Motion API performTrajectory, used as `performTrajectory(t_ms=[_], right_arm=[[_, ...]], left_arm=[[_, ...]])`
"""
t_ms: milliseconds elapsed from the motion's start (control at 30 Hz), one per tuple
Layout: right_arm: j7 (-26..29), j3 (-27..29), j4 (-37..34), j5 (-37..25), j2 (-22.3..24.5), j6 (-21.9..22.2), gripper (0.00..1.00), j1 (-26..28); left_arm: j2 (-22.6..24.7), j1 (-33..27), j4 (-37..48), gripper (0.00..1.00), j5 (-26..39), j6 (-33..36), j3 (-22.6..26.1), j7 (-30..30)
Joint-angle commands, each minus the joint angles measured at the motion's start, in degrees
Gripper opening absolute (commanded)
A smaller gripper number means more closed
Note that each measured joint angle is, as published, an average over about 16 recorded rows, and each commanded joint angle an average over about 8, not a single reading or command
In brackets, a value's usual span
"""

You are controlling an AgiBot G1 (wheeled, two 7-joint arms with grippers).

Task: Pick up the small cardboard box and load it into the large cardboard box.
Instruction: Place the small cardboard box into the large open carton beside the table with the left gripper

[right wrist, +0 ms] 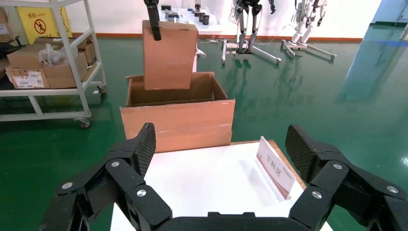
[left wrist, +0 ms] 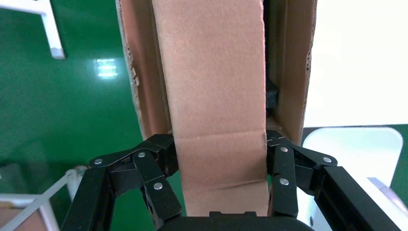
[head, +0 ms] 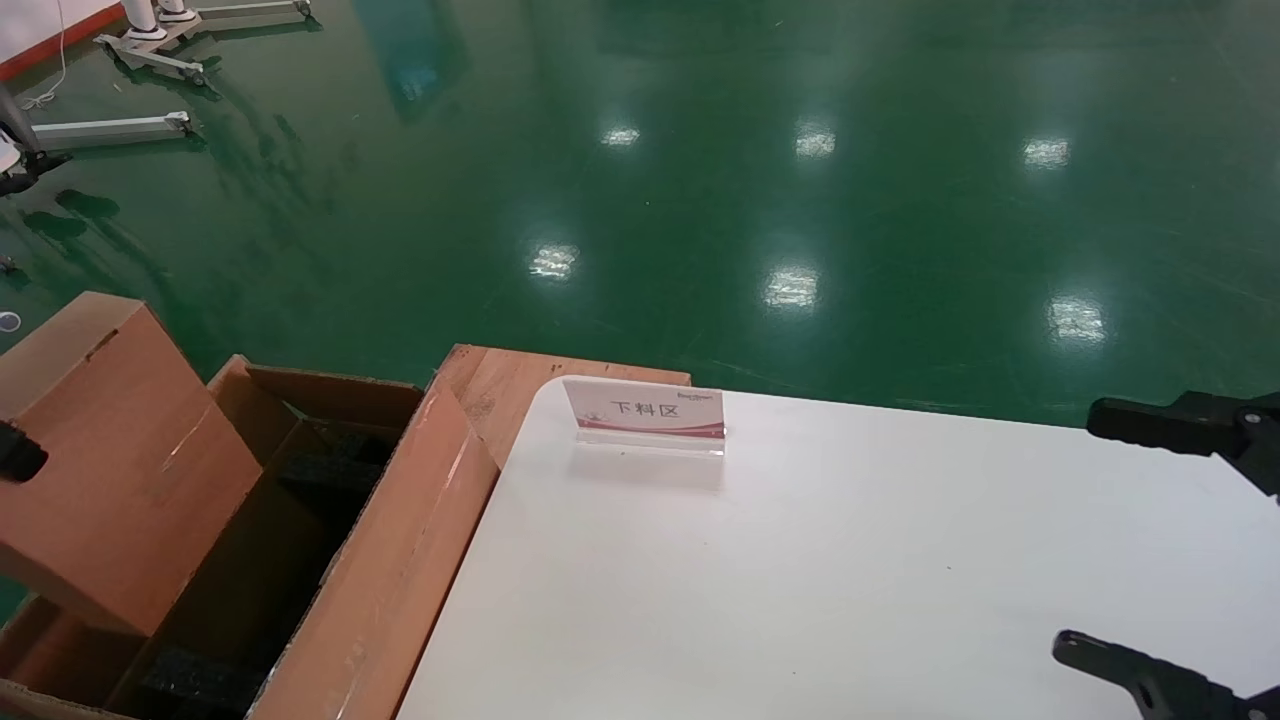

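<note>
The small cardboard box (head: 110, 460), plain and orange-brown, hangs tilted over the open top of the large cardboard box (head: 400, 560) at the left. Its lower end sits between the tall flaps. My left gripper (left wrist: 219, 144) is shut on the small cardboard box (left wrist: 216, 86), one finger on each side. The right wrist view shows the small cardboard box (right wrist: 168, 57) above the large cardboard box (right wrist: 178, 122), with a left fingertip (right wrist: 154, 19) on it. Black foam (head: 330, 460) lies inside the large box. My right gripper (head: 1080, 540) hovers open and holding nothing over the white table's right side.
A white table (head: 800, 580) fills the right, with a small upright sign (head: 645, 412) near its far edge. A flat wooden board (head: 500, 385) lies between table and large box. Green floor lies beyond. A metal shelf with cartons (right wrist: 48, 62) stands past the box.
</note>
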Motion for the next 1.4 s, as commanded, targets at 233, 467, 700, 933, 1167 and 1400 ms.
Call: performTrajectory(t_ms=[233, 467, 700, 933, 1167, 1400], right_arm=[[-0.01, -0.03, 0.0, 0.02, 0.01, 0.01, 1.0, 0.01], [-0.03, -0.05, 0.0, 0.03, 0.02, 0.02, 1.0, 0.01], [-0.04, -0.07, 0.0, 0.05, 0.03, 0.03, 1.0, 0.02], [-0.05, -0.1, 0.0, 0.07, 0.04, 0.04, 1.0, 0.02], [-0.06, -0.12, 0.0, 0.08, 0.05, 0.05, 1.0, 0.03], [-0.07, -0.14, 0.0, 0.1, 0.06, 0.06, 1.0, 0.03]], left_arm=[[-3.41, 0.39, 0.45, 0.0, -0.25, -0.56, -0.68, 0.47], [-6.05, 0.6, -0.83, 0.0, 1.63, -1.69, -2.16, 0.97], [-8.88, 0.94, -3.18, 0.0, 4.3, -2.94, -4.15, 0.92], [-11.81, 3.01, -5.82, 0.0, 6.69, -5.05, -7.37, -0.71], [-13.99, 7.14, -6.57, 0.0, 9.48, -6.69, -12.68, -1.61], [-16.42, 7.66, -9.37, 0.0, 14.88, -8.45, -16.55, -3.62]])
